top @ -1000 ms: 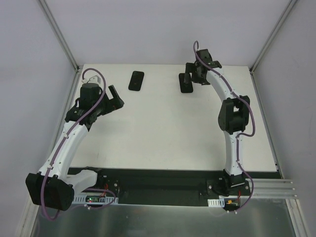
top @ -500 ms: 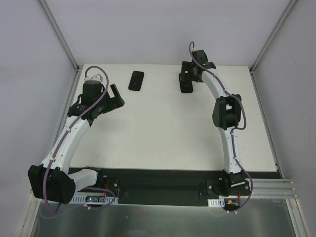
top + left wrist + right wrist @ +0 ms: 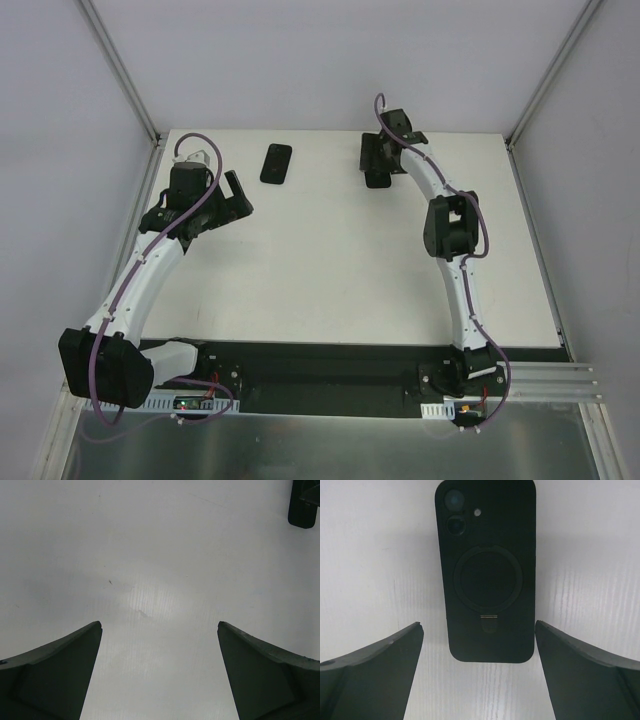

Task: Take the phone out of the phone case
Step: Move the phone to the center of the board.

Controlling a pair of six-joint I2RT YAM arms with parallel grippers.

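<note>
We look down on a white worktop (image 3: 330,270) with two robot arms bolted at its near edge, at 6 o'clock.

Nearest us, the left arm reaches to about 10 o'clock. The left gripper (image 3: 240,196) hangs over bare worktop with its jaws spread wide and nothing between them. Its wrist camera shows the same: the left gripper (image 3: 159,625) is wide open above plain white surface.

Farther back, the right arm stretches to about 1 o'clock, near the far edge. The right gripper (image 3: 372,160) hovers directly over a black phone case (image 3: 376,181), jaws fully apart and holding nothing. From the wrist, the right gripper (image 3: 477,624) frames the phone case (image 3: 487,530), which lies flat, back side up, with its long sides running away from us, and neither finger touches it. A round ring stand (image 3: 458,580) sits folded at its middle. Lenses show through the cut-out at its far left corner, so the phone (image 3: 455,501) appears to be inside.

At 11 o'clock, well apart from the case, lies a second flat black slab (image 3: 277,163); we cannot tell what it is.
</note>
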